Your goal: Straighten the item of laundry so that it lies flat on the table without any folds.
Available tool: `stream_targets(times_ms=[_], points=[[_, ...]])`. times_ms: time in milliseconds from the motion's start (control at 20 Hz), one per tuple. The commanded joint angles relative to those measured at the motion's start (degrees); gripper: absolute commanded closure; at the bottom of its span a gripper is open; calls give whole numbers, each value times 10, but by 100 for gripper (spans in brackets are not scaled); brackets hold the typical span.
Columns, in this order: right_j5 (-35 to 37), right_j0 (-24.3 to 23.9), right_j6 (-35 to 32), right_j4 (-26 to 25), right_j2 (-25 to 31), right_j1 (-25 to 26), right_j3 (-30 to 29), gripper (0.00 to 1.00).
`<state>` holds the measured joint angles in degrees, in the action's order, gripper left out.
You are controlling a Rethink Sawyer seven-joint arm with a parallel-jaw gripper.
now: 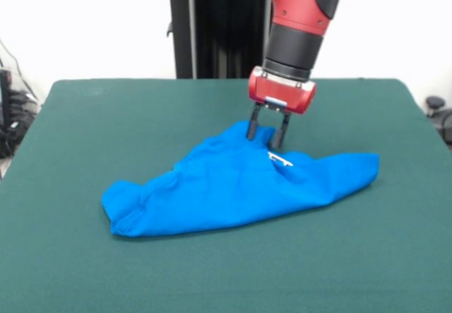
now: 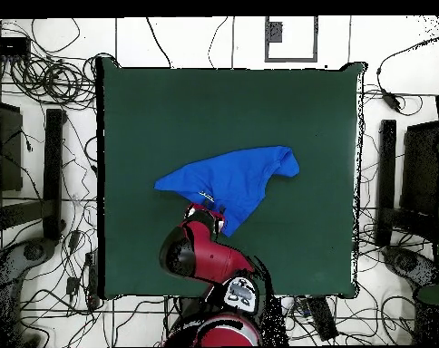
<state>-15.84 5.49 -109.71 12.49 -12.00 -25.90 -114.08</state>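
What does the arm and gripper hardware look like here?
The arm is glossy red with black joint sections: a red shell, then a black cylindrical wrist collar. Below it sits a rounded red block with a small light plate on its front. The gripper has two thin dark parallel fingers. No loose cables show on the arm. From overhead the arm also reads red and black.

The red and black arm (image 1: 300, 9) reaches down at a slant, its gripper (image 1: 267, 136) pointing at the surface with both dark fingers (image 1: 252, 126) set slightly apart, tips low.
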Motion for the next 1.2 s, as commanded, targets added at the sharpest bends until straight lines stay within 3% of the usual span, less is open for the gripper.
stream_targets(times_ms=[50, 1200], points=[[28, 6, -98, -10, 63, 19, -10, 0], [0, -23, -100, -39, 80, 35, -13, 0]])
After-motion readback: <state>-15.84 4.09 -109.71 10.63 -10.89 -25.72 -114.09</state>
